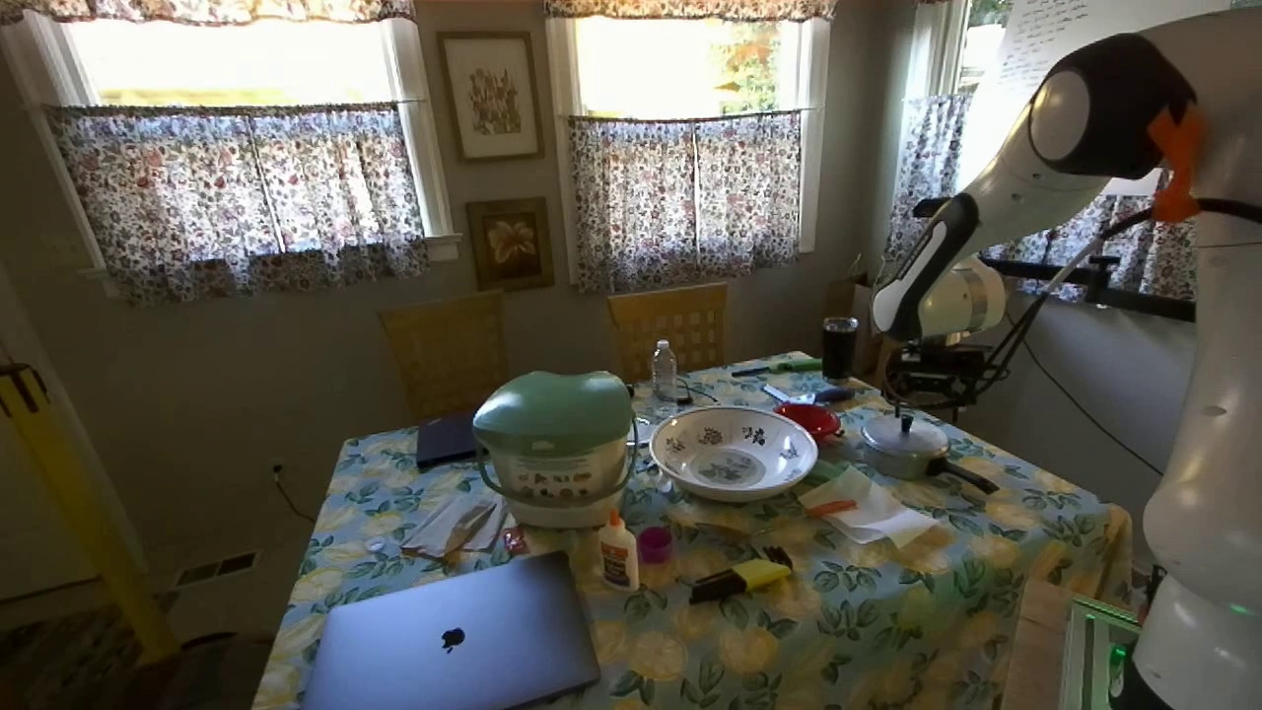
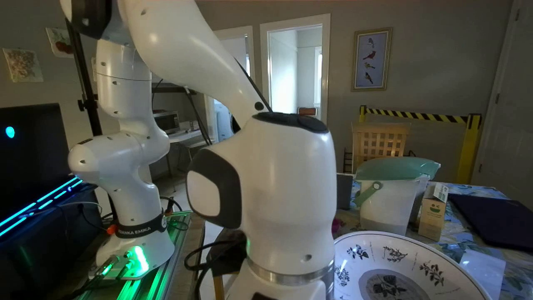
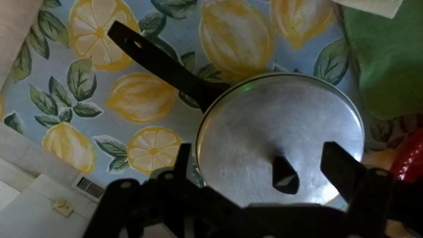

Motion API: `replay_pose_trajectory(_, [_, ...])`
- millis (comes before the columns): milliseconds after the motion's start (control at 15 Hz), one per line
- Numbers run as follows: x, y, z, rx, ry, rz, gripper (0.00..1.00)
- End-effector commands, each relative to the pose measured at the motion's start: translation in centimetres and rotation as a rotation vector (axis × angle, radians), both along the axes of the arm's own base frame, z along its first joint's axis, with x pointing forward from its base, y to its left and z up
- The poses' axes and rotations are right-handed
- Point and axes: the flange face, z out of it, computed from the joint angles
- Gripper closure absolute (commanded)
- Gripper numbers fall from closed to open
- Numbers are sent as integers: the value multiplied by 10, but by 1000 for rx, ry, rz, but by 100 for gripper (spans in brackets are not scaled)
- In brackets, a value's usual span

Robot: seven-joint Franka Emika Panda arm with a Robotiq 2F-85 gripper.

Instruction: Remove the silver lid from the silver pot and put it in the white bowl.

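The silver lid sits on the silver pot near the table's right side in an exterior view. In the wrist view the lid shows from above with its dark knob; the pot's black handle points to the upper left, and its body is hidden under the lid. My gripper is open and empty above the lid. The knob appears between its fingers, nearer the right one. The gripper also shows above the pot. The white bowl stands beside the pot; it also shows in an exterior view.
A red bowl stands between the white bowl and the pot. White paper with an orange piece lies in front. A big green-lidded vessel, a bottle, a dark tumbler, glue and a laptop stand around.
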Motion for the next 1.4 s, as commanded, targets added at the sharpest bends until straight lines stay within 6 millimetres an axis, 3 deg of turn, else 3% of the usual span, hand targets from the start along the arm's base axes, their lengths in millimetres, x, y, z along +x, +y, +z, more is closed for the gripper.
replay_pose_trajectory(0, [7,-11,-14,-39,-47,-67,0])
replay_pose_trajectory(333, [9,-16,-23,-69,-105,-112,0])
replay_pose_trajectory(467, [10,-17,-24,-79,-116,-119,7])
replay_pose_trajectory(533, [10,-18,-24,-84,-120,-122,18])
replay_pose_trajectory(600, [10,-19,-24,-92,-121,-123,22])
replay_pose_trajectory(867, [6,-21,-23,-115,-117,-122,23])
replay_pose_trajectory(1000, [6,-22,-24,-117,-113,-121,46])
replay_pose_trajectory(1333, [14,-19,-27,-137,-128,-105,83])
